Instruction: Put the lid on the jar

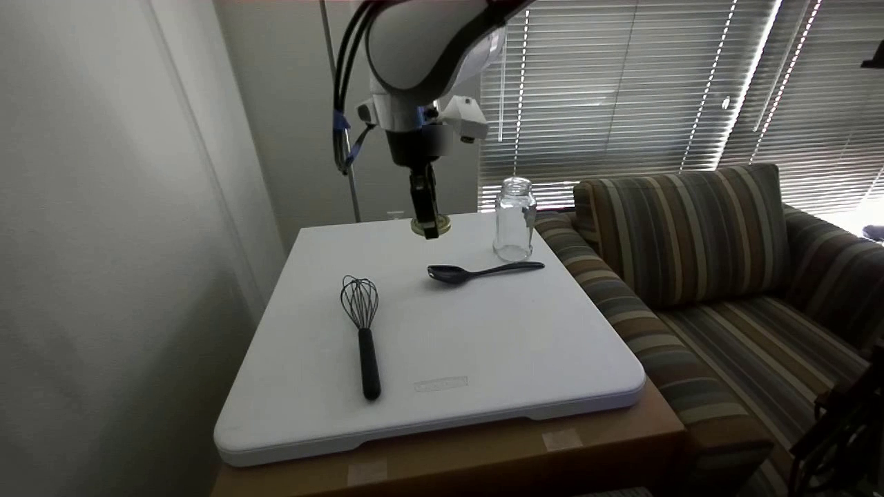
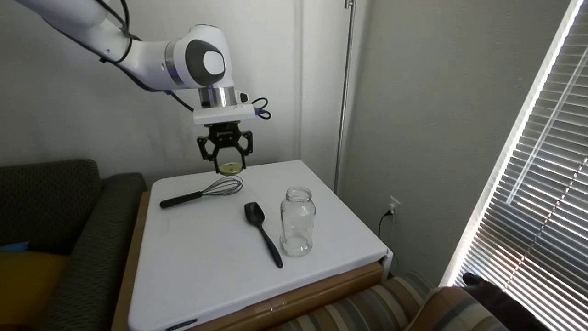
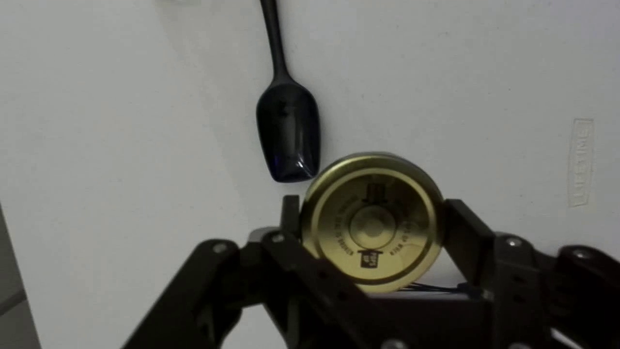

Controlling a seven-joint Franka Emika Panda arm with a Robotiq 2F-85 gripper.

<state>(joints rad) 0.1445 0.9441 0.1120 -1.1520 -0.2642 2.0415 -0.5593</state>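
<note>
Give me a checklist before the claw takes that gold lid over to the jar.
1. The claw grips the lid: ok.
2. The lid's printed side faces up: ok.
3. The jar stands upright and uncovered: ok.
4. The claw is over the jar: not ok, it hangs off to one side.
5. The black spoon is clear of the jar's top: ok, it lies on the white tabletop beside the jar.
6. The lid fits the jar: cannot tell from here.

The arm (image 2: pixel 147 64) slopes down to an upright wrist (image 2: pixel 217 97), the gripper (image 2: pixel 230 169) pointing downward, its parted fingers (image 3: pixel 467 237) gripping.
</note>
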